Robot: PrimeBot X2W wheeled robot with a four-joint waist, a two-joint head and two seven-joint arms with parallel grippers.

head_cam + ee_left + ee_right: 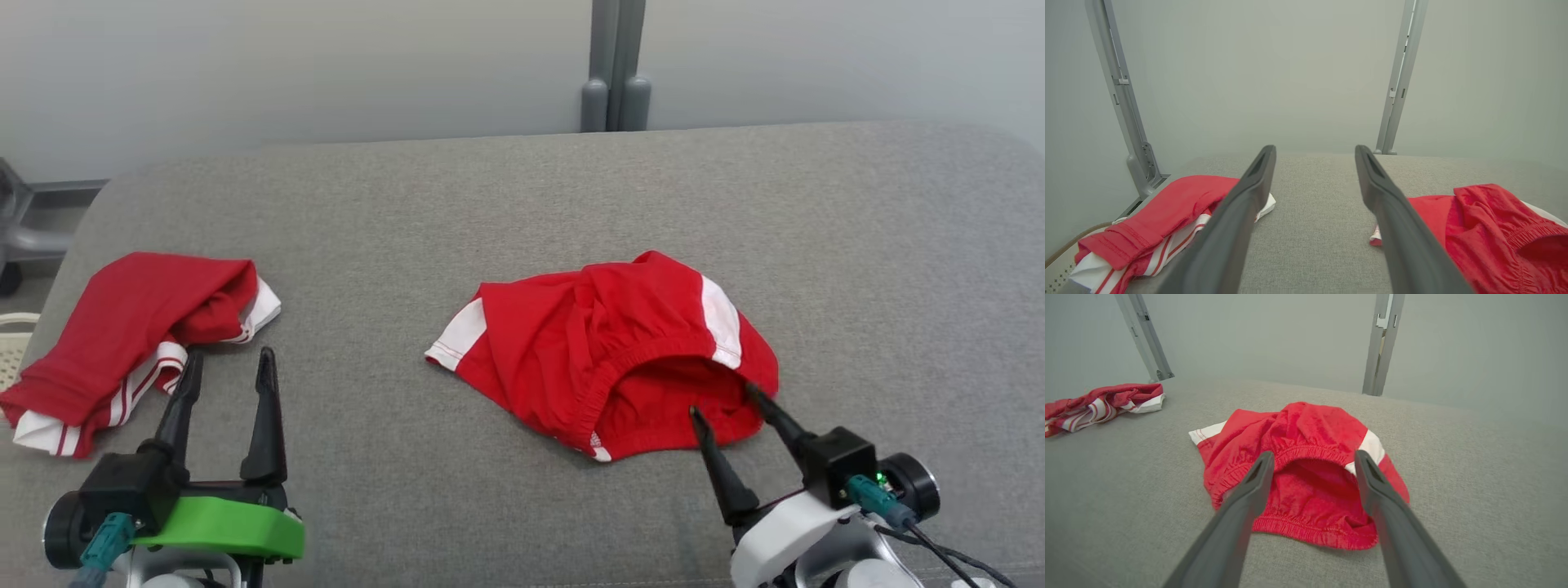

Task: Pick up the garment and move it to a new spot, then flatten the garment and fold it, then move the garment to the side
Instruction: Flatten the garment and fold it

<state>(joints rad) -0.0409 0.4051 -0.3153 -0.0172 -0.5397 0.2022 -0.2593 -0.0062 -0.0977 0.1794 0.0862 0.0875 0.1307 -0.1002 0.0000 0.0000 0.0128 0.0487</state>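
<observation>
A crumpled pair of red shorts with white side panels, the garment (608, 351), lies in the middle of the grey cushion, its elastic waistband gaping toward me. My right gripper (720, 400) is open, its tips at the near hem of the garment (1306, 457), with nothing between the fingers. It looks straight into the waistband in the right wrist view. My left gripper (230, 355) hangs open at the lower left, empty, beside another red and white garment. In the left wrist view the central garment (1490, 228) sits right of the fingers.
A second red garment with white stripes (131, 339) lies bunched at the cushion's left edge, also in the left wrist view (1163, 220) and the right wrist view (1102, 404). A grey post (616, 65) stands behind the cushion (522, 196). A pale basket rim (12, 343) shows at far left.
</observation>
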